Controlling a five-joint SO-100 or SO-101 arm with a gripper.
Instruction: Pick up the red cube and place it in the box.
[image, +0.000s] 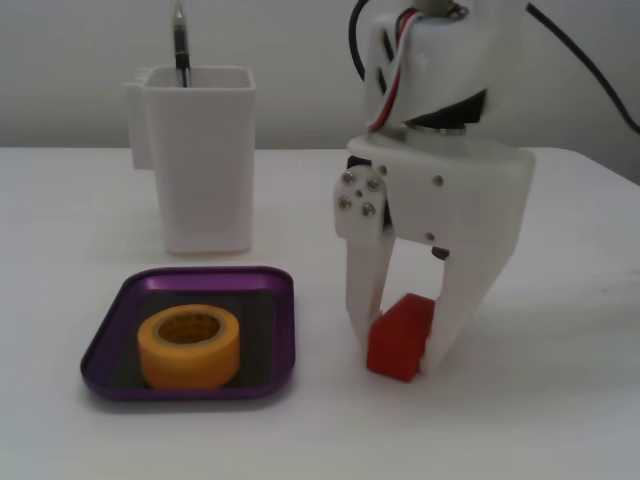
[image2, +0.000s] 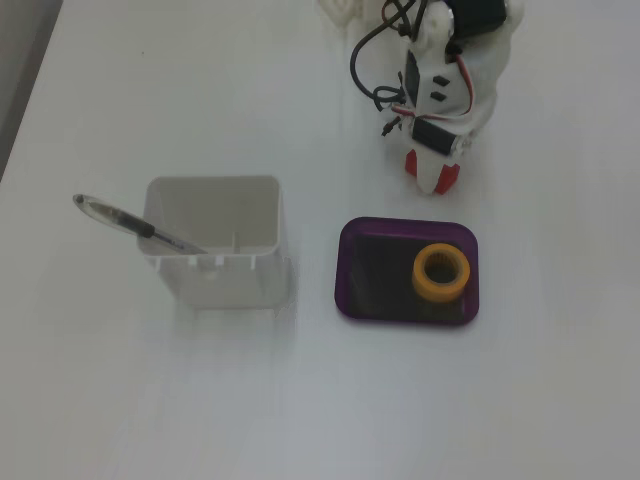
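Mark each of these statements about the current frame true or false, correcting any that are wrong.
1. The red cube sits between the fingers of the gripper, low at the table. True.
2. The purple tray is empty. False: a yellow tape roll lies in it.
3. A pen stands in the white holder. True.
4. The red cube is already inside the tray. False: it is on the table outside the tray, to the right of it in the lower fixed view.
5. The white holder lies on its side. False: it stands upright with its opening up.
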